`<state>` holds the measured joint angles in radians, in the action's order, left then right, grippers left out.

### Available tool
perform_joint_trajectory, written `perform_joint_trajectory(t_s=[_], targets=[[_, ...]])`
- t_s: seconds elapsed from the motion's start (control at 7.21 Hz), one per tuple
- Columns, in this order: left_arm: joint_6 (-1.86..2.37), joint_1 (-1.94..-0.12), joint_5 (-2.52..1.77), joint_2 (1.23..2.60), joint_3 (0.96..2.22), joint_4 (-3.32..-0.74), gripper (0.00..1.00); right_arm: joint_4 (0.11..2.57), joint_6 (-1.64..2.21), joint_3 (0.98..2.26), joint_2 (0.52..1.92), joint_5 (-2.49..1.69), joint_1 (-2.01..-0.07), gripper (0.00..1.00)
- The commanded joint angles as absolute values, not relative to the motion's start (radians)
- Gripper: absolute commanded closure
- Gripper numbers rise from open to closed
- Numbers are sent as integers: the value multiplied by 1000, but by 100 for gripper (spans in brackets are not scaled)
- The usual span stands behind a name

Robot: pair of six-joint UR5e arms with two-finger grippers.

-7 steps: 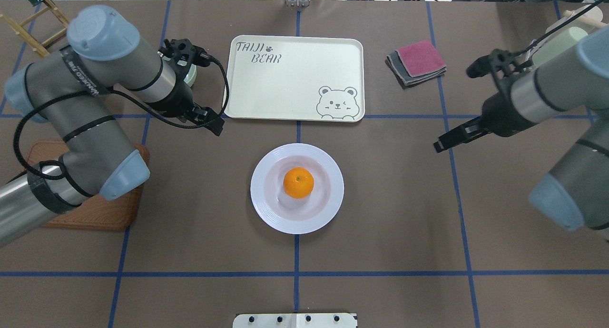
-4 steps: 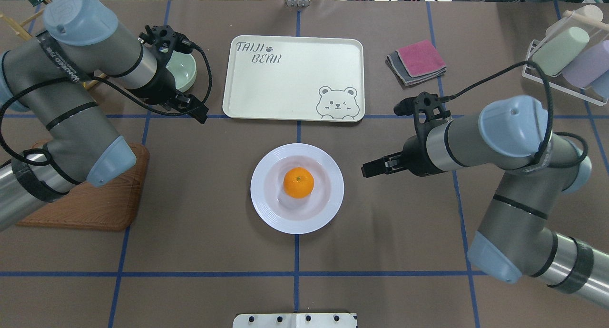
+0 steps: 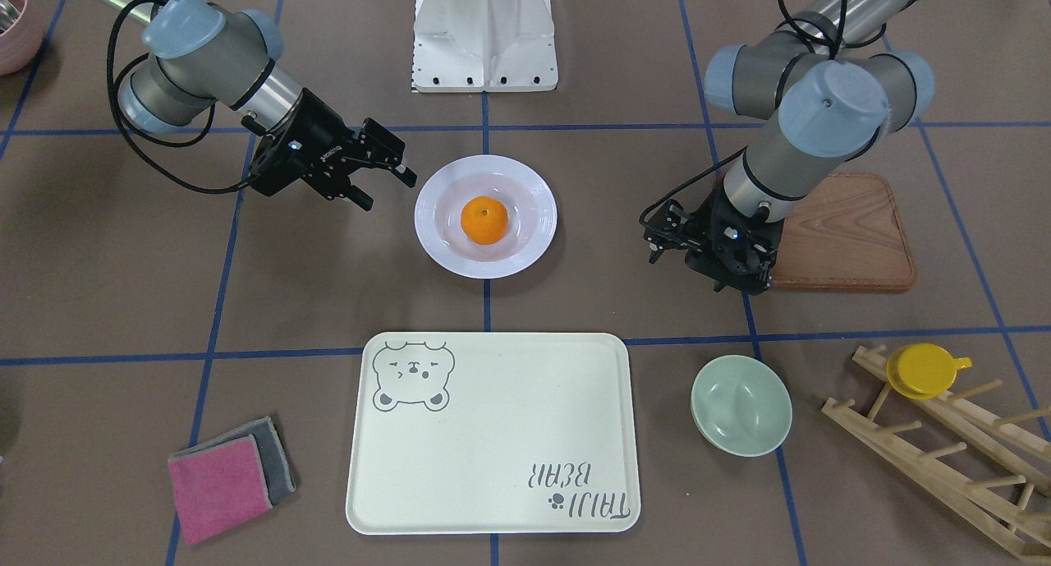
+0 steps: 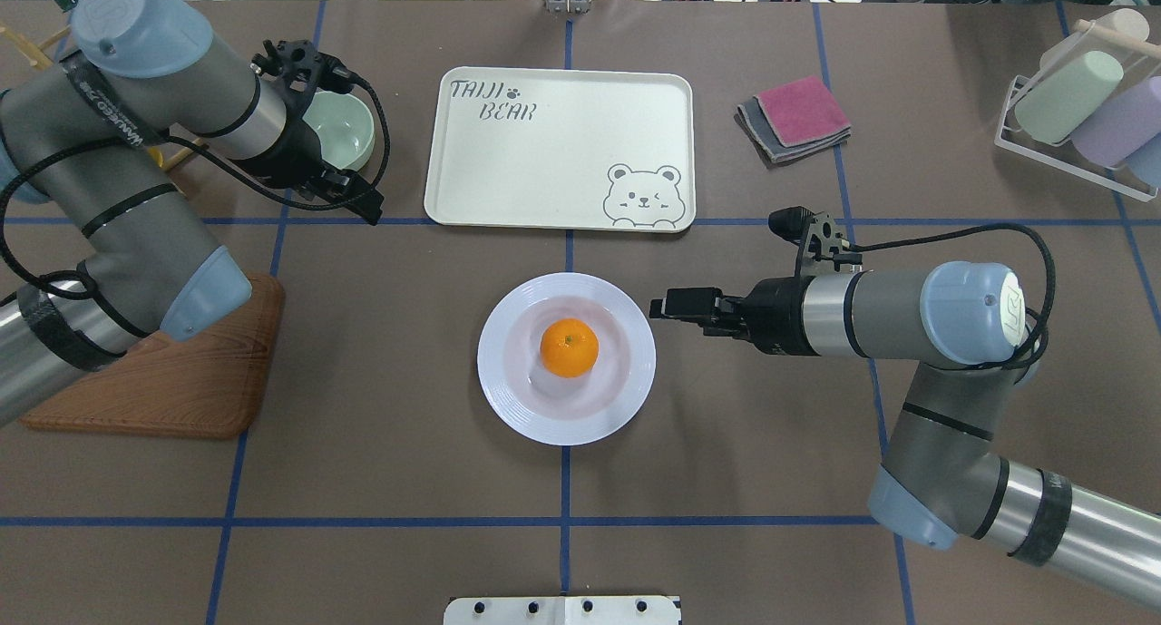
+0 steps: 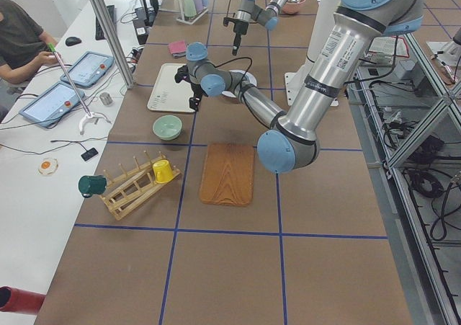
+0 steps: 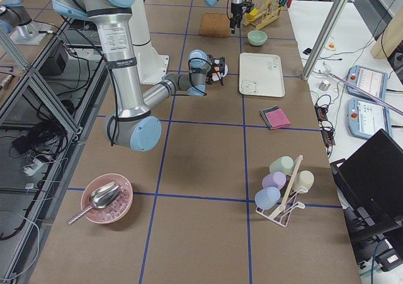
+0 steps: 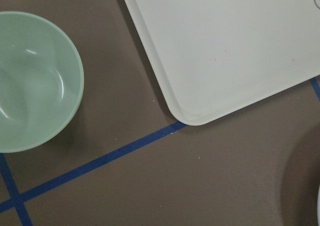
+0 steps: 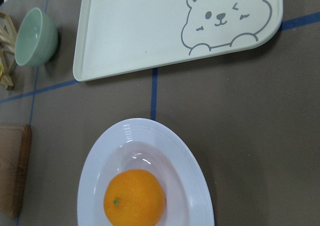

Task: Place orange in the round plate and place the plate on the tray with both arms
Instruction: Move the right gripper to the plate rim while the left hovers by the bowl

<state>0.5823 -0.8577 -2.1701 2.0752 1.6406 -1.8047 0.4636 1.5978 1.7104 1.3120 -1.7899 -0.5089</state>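
The orange [image 4: 569, 347] lies in the sunken centre of the round white plate [image 4: 626, 398] at mid-table, also seen from the front as orange [image 3: 483, 219] in plate [image 3: 435, 237] and close up as orange [image 8: 134, 198] in plate [image 8: 197, 186]. Beyond it lies the cream tray [image 4: 560, 151], bare. My right gripper [image 4: 667, 306] is open, its tips just off the plate's right rim, nothing between them. My left gripper [image 4: 367, 208] hovers open and empty near the tray's front left corner [image 7: 190, 117], well away from the plate.
A pale green bowl [image 4: 340, 135] sits left of the tray under my left wrist. A brown wooden board [image 4: 172, 389] lies at the left. Folded pink and grey cloths [image 4: 798, 117] and a cup rack [image 4: 1079, 108] are at the right. A wooden rack [image 3: 944, 434] holds a yellow cup [image 3: 924, 369].
My right arm has swung in from the far right until its gripper is at the plate's right rim. My left arm has drawn back left toward the green bowl. Orange and plate have not moved.
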Motion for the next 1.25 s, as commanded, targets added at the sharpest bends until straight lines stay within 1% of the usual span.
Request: perform_joint_trajectory(t_s=[0.0, 0.28, 0.55, 0.69, 0.97, 1.11], targets=[[581, -873, -2171, 2065, 1637, -1819, 1, 367, 1803, 1686, 1310, -1649, -433, 1], [584, -871, -2169, 2048, 1638, -1827, 1, 364, 1805, 1649, 1310, -1568, -369, 1], [594, -870, -2169, 2046, 1640, -1827, 1, 361, 1958, 1661, 1305, -1448, -333, 1], [595, -870, -2169, 2045, 1641, -1827, 1, 330, 1973, 1652, 1307, -1410, -324, 1], [598, -871, -2169, 2046, 1651, -1827, 1, 122, 1973, 1562, 1313, -1220, -230, 1], [598, -873, -2169, 2046, 1655, -1827, 1, 94, 1967, 1546, 1312, -1212, -226, 1]])
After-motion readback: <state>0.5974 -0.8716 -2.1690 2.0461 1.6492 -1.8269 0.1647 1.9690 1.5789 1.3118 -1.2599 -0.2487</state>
